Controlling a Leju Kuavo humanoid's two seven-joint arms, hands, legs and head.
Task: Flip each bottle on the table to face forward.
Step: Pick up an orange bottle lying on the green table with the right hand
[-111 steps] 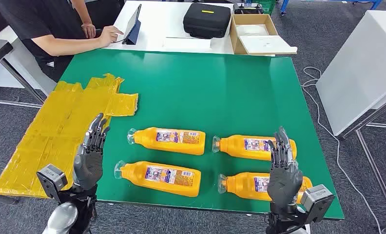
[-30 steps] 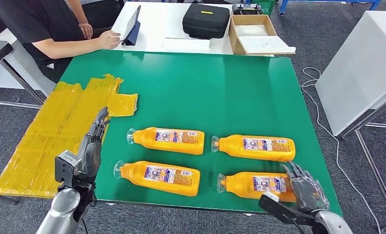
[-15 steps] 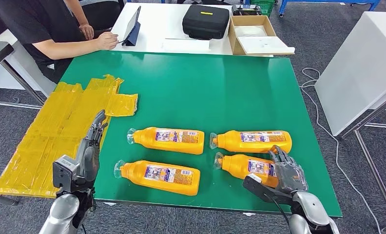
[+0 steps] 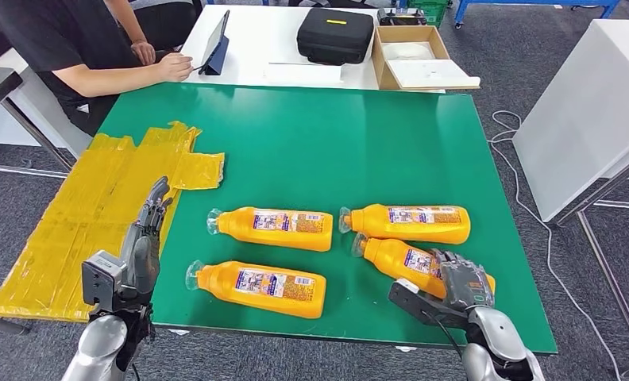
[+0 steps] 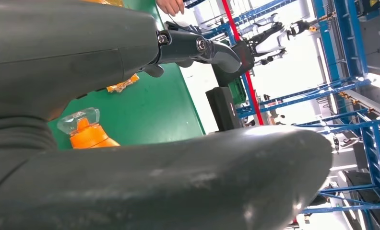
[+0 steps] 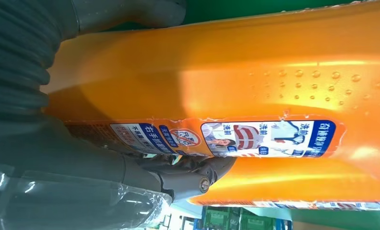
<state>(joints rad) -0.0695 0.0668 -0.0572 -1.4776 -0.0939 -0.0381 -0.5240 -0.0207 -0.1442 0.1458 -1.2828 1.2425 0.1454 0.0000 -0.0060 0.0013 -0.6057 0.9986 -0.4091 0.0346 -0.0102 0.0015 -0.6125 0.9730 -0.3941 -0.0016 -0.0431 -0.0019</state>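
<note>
Four orange bottles with clear caps lie on the green table (image 4: 319, 143), caps pointing left. The far left bottle (image 4: 273, 228) and near left bottle (image 4: 257, 289) lie flat and apart. My right hand (image 4: 462, 286) grips the base end of the near right bottle (image 4: 403, 263), which lies slanted with its cap close to the far right bottle (image 4: 407, 224). In the right wrist view the fingers (image 6: 193, 175) wrap the orange body (image 6: 274, 72) beside its label. My left hand (image 4: 140, 246) stands open and upright at the table's left side, holding nothing. A bottle cap (image 5: 80, 125) shows past it.
A crumpled yellow plastic sheet (image 4: 97, 206) covers the table's left edge. A person (image 4: 81, 48) sits at the far left by a tablet (image 4: 216, 44). A black case (image 4: 335, 33) and a cardboard box (image 4: 414, 55) rest on the white table behind. Another white table (image 4: 597, 103) stands right.
My right hand came down from its raised pose and took hold of the near right bottle, swinging it slantwise toward the far right bottle, which shifted a little. My left hand turned only slightly.
</note>
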